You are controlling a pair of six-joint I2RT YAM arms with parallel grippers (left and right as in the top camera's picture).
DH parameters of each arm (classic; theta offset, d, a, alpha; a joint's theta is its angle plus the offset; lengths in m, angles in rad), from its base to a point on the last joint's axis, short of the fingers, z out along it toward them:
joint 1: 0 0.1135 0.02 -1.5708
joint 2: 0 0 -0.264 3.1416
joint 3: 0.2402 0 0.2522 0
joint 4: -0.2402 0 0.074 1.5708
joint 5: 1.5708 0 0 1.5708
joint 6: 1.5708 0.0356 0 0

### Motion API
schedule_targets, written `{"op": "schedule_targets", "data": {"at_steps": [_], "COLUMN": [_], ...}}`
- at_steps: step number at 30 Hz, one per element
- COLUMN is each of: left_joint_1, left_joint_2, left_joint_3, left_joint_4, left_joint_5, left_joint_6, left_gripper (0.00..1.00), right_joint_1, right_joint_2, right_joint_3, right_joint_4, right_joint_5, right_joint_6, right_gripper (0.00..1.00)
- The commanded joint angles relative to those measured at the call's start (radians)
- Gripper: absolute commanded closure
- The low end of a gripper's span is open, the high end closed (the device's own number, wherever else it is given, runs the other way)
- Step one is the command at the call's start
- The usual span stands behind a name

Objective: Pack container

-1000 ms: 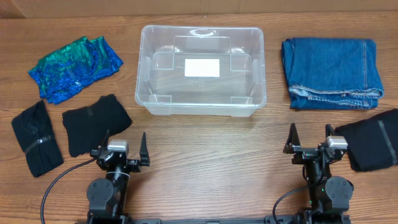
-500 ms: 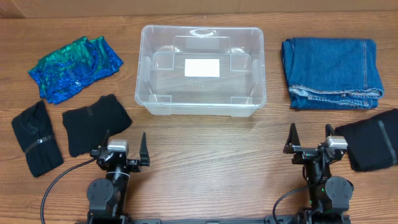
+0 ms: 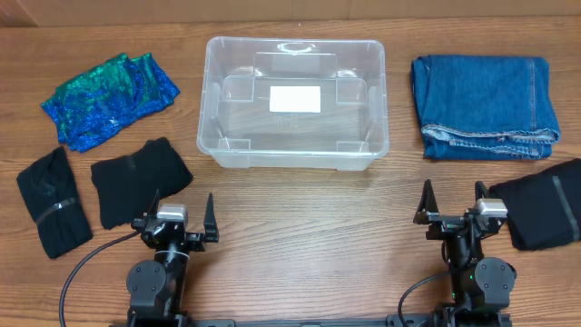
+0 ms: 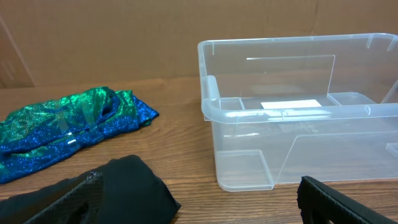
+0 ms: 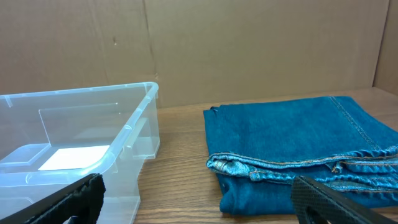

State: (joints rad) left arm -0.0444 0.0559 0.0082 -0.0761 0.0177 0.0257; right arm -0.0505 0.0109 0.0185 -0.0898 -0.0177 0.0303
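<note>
The clear plastic container stands open at the table's middle back, empty, a white label on its bottom; it also shows in the left wrist view and the right wrist view. Folded blue jeans lie to its right, also in the right wrist view. A shiny blue-green cloth lies to its left, also in the left wrist view. Two black garments lie front left, another front right. My left gripper and right gripper are open and empty near the front edge.
Brown cardboard walls stand behind the table. Bare wooden tabletop lies between the two grippers and in front of the container.
</note>
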Motion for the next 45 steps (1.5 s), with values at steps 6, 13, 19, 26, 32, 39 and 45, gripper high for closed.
{"op": "schedule_targets", "data": {"at_steps": [6,13,19,26,32,39,45], "left_joint_1": [0.000,0.004,0.125,0.365,0.453,0.443,0.404], "left_joint_2": [-0.010,0.050,0.487,1.102,1.354,1.607,1.830], "left_joint_3": [-0.003,0.127,0.611,1.334,1.587,1.587,1.587], "left_joint_4": [-0.001,-0.050,-0.319,-0.767,-0.737,-0.624,-0.470], "left_joint_5": [-0.006,0.098,0.087,0.429,0.485,0.172,-0.032], "left_joint_6": [0.005,-0.092,-0.082,0.019,0.012,0.172,0.454], "left_gripper": [0.00,0.00,0.00,0.00,0.00,0.00,0.00], "right_joint_1": [0.005,0.005,0.005,0.005,0.005,0.005,0.005], "right_joint_2": [-0.008,-0.008,-0.008,-0.008,-0.008,-0.008,-0.008], "right_joint_3": [-0.010,-0.010,-0.010,-0.010,-0.010,-0.010,-0.010], "right_joint_4": [0.005,0.005,0.005,0.005,0.005,0.005,0.005], "right_joint_5": [0.009,0.009,0.009,0.009,0.009,0.010,0.009], "right_joint_6": [0.007,0.006,0.006,0.006,0.006,0.006,0.007], "right_gripper": [0.00,0.00,0.00,0.00,0.00,0.00,0.00]}}
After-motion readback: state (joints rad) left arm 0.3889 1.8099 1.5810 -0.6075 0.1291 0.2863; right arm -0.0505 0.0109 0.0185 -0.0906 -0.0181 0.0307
